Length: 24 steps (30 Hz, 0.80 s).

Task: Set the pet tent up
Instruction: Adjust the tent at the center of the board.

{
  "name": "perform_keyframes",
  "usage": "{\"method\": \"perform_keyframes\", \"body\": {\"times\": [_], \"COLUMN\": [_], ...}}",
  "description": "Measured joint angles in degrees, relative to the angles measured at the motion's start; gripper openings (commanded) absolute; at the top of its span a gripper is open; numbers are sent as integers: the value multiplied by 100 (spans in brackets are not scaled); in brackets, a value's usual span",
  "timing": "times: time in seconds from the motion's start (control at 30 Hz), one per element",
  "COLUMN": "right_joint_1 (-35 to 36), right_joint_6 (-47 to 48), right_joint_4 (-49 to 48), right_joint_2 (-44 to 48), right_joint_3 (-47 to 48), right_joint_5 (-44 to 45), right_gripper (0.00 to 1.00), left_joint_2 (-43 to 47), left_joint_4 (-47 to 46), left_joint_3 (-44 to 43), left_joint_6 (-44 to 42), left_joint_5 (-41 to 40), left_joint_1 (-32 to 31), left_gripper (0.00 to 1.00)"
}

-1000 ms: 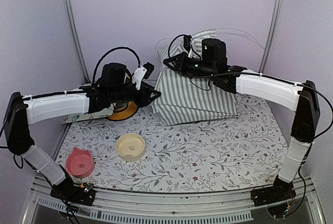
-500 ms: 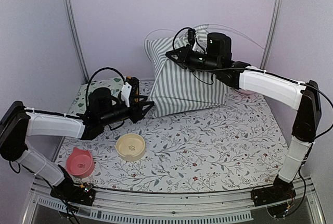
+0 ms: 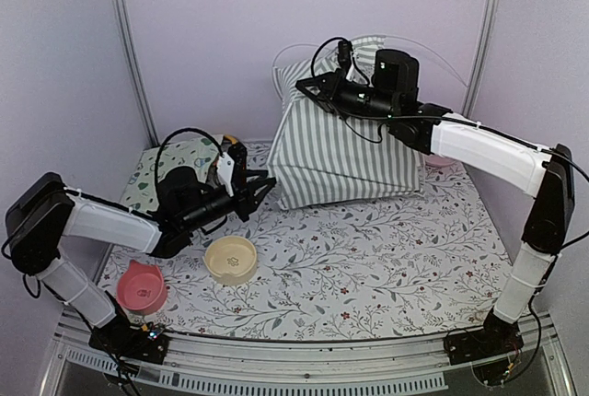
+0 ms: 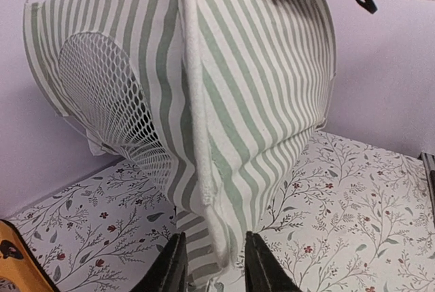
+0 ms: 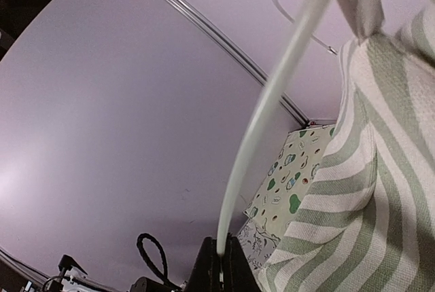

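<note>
Fingers of the left gripper point(image 4: 216, 265), narrower than a second ago, flank the pet tent point(image 3: 340, 152) at its lower hem, part open. Right gripper point(image 3: 308, 92) pinches a white pole point(image 5: 272, 115) atop the tent, at the back of the table point(image 3: 368, 267). Only the left wrist view shows its mesh window point(image 4: 115, 102).

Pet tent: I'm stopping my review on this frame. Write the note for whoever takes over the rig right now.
Right gripper: shut on a thin white pole at the top of the pet tent, holding it up.
Left gripper: low at the tent's near corner, jaws open on either side of the white-trimmed hem, not clamped.
Tent: at the back of the table, raised but slumped.
Done: top lifted.
Left: probably grip the hem, spread the base, stand it square.
</note>
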State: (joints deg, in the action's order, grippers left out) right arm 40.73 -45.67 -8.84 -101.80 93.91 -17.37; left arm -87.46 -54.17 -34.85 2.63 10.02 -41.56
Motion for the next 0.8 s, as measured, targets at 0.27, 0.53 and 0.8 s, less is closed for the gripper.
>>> {"method": "perform_keyframes", "body": {"times": [0.27, 0.53, 0.8], "right_joint_1": [-4, -4, -4], "right_joint_6": [-7, -4, 2], "right_joint_4": [-2, 2, 9], "right_joint_2": [59, 92, 107], "right_joint_3": [0, 0, 0], "right_joint_5": [4, 7, 33], "right_gripper": [0, 0, 0], "left_joint_2": [-297, -422, -487], "left_joint_4": [-245, -376, -393], "left_joint_3": [0, -79, -142], "left_joint_6": [-26, -22, 46], "left_joint_5": [0, -63, -48], "left_joint_1": [-7, -7, -9], "left_gripper": [28, 23, 5]}}
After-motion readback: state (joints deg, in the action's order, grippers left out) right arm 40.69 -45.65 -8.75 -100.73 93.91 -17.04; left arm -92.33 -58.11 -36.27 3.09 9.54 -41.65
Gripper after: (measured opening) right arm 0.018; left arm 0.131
